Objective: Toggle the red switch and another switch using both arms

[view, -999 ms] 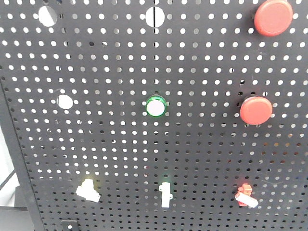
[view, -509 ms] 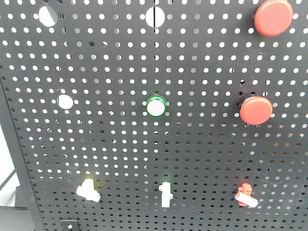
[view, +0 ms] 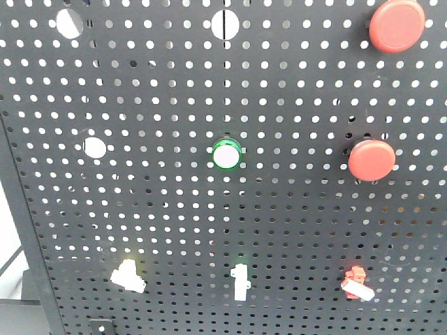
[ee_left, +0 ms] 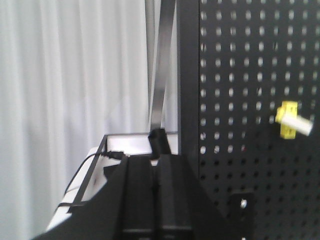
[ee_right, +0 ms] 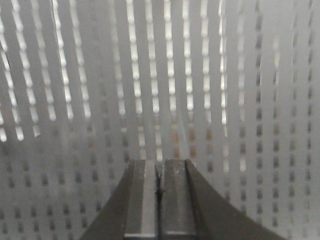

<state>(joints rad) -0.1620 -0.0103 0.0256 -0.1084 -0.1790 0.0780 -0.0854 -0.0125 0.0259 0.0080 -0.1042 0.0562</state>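
Observation:
On the black pegboard [view: 174,209], the red switch [view: 356,283] sits low on the right with its white-tipped lever pointing down-right. The pale yellow switch [view: 127,276] sits low on the left and also shows in the left wrist view [ee_left: 290,120], lever pointing right. Neither gripper appears in the front view. My left gripper [ee_left: 159,156] is shut and empty, below and left of the yellow switch, near the board's left edge. My right gripper [ee_right: 160,162] is shut and empty, facing a blurred stretch of pegboard [ee_right: 160,75] at close range. No switch shows in the right wrist view.
A slim white toggle [view: 240,281] stands between the two switches. A green-ringed button [view: 227,154] is mid-board. Two big round red buttons [view: 397,25] [view: 371,160] are on the right. A white curtain [ee_left: 70,90] hangs left of the board frame [ee_left: 189,75].

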